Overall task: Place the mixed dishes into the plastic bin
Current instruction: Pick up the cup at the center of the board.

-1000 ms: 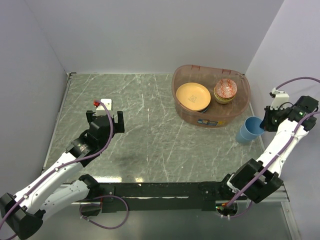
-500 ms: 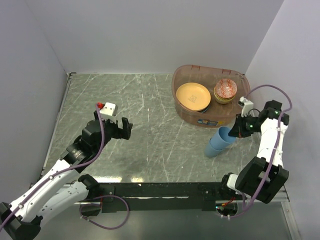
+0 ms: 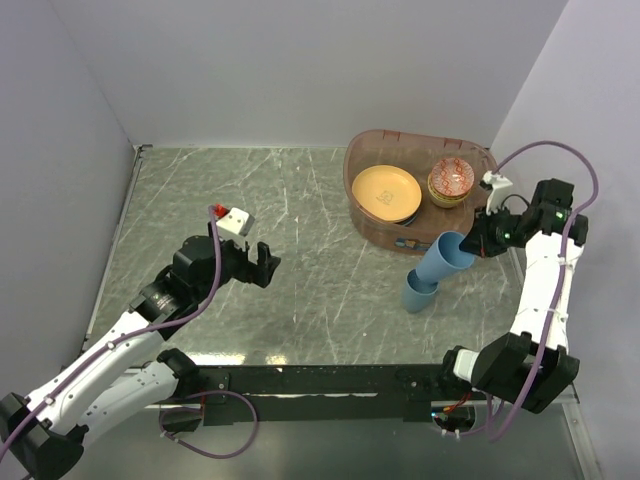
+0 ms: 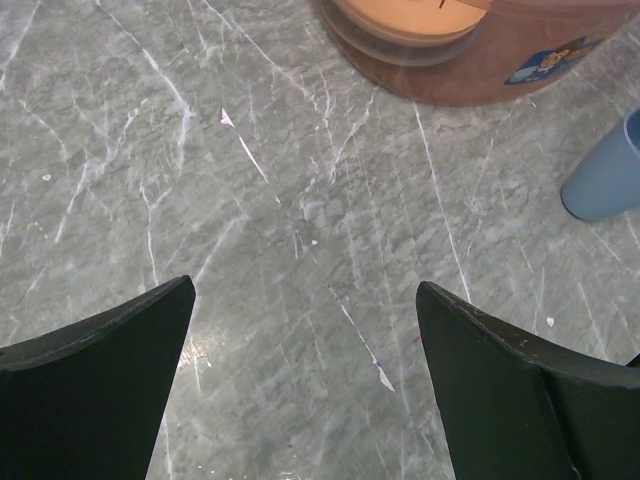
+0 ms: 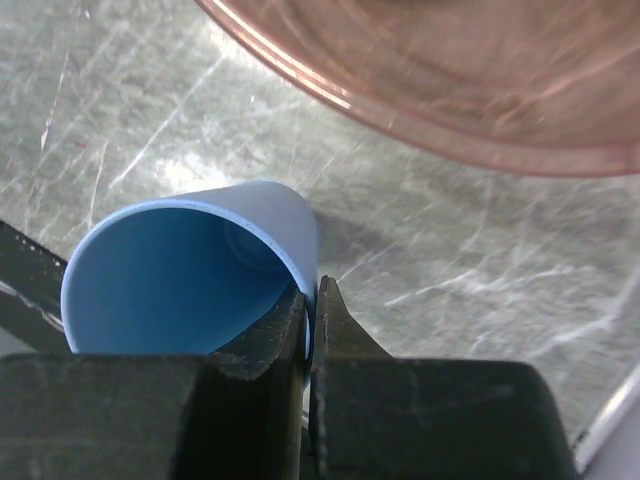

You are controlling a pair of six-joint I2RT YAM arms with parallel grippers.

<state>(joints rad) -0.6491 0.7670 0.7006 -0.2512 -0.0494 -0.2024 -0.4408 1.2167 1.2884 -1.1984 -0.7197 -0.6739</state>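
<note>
My right gripper [image 3: 478,243] is shut on the rim of the light blue plastic cup [image 3: 432,270], one finger inside and one outside, as the right wrist view shows [image 5: 312,295]. The cup [image 5: 180,270] hangs tilted just in front of the plastic bin [image 3: 415,133]. The bin holds the yellow-orange plate [image 3: 385,192] and the red-patterned bowl [image 3: 451,180]. The white plate and cream bowl are not clearly visible. My left gripper [image 3: 252,262] is open and empty above the bare table, left of the bin [image 4: 480,80].
The grey marble table [image 3: 290,200] is walled at the back and both sides. The bin's pinkish wall [image 5: 450,90] stands just beyond the cup. A second blue cup shows at the right edge of the left wrist view [image 4: 605,175].
My right gripper has carried the blue cup from the right table edge leftward to the bin's front. My left arm has moved right and a little nearer, still open.
</note>
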